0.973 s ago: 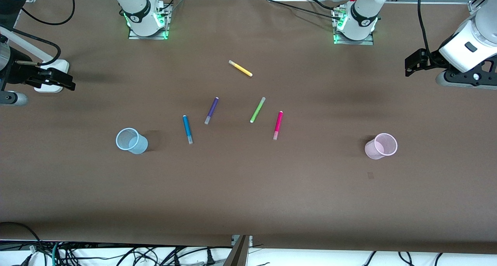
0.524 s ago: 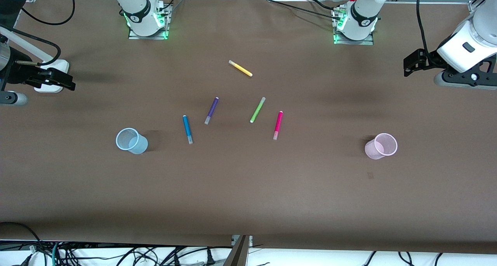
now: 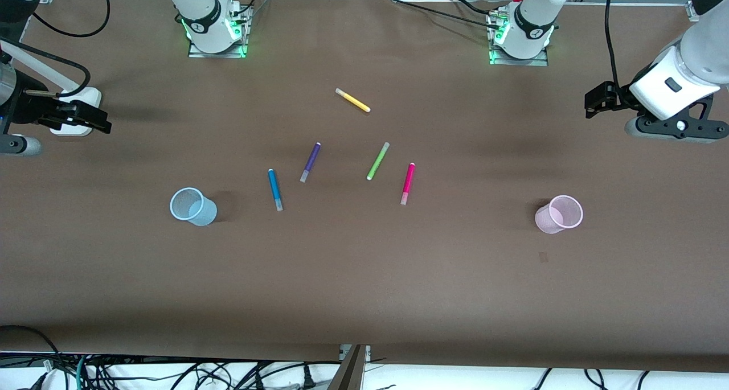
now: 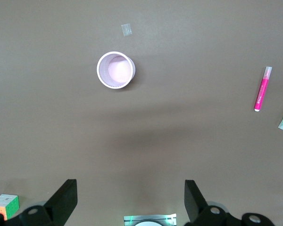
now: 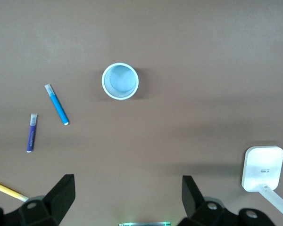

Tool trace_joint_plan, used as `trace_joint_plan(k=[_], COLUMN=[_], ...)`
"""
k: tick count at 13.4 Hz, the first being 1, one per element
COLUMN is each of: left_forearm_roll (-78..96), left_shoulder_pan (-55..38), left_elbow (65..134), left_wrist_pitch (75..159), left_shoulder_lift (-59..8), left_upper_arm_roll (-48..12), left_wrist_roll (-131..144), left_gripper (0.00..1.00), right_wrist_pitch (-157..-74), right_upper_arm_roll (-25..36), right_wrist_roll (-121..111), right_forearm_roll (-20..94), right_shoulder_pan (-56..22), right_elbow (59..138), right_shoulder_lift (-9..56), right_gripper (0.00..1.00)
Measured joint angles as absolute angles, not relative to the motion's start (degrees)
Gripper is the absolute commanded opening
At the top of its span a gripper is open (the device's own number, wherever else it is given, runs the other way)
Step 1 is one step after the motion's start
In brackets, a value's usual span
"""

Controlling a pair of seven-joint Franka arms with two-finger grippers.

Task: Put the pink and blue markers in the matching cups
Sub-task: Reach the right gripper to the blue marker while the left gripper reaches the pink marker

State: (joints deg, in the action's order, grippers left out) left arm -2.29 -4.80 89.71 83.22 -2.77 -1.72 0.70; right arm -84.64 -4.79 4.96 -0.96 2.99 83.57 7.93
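The pink marker and the blue marker lie flat mid-table. The pale blue cup stands upright toward the right arm's end, beside the blue marker. The pale pink cup stands upright toward the left arm's end. My left gripper is open and empty, high over the left arm's end; its wrist view shows the pink cup and pink marker. My right gripper is open and empty over the right arm's end; its wrist view shows the blue cup and blue marker.
A purple marker, a lime-green marker and a yellow marker lie between and farther from the front camera than the task markers. A white box sits under the right gripper. A colour cube shows in the left wrist view.
The left arm has drifted slightly toward the table's middle and sunk a little. The right arm, markers and cups have not moved.
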Motion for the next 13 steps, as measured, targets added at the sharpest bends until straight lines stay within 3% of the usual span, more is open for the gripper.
trace_joint_plan(k=[5,8,13], left_forearm_roll=[-2.23,-2.11,-2.09], left_shoulder_pan=[-5.23,-5.77,-7.19], left_elbow=[89.73,89.78,90.11], left_wrist_pitch=[83.81,85.93,98.17], left_shoulder_lift=[-4.54,-7.53,-18.74], left_upper_arm_roll=[-2.97,-8.33,-16.15], left_wrist_roll=[1.78,6.69,15.06], left_gripper=[0.98,0.98,1.00], right_wrist_pitch=[-85.64,-87.68,-94.13], right_upper_arm_roll=[-5.40,-5.57,-5.67], right_wrist_roll=[5.26,5.89,6.05], right_forearm_roll=[-0.83,-0.80,-0.80], right_shoulder_pan=[-0.09,-4.98,-10.42], right_elbow=[83.67,83.72,83.92], right_shoulder_lift=[12.23,15.80,23.13], right_gripper=[1.00,1.00,1.00])
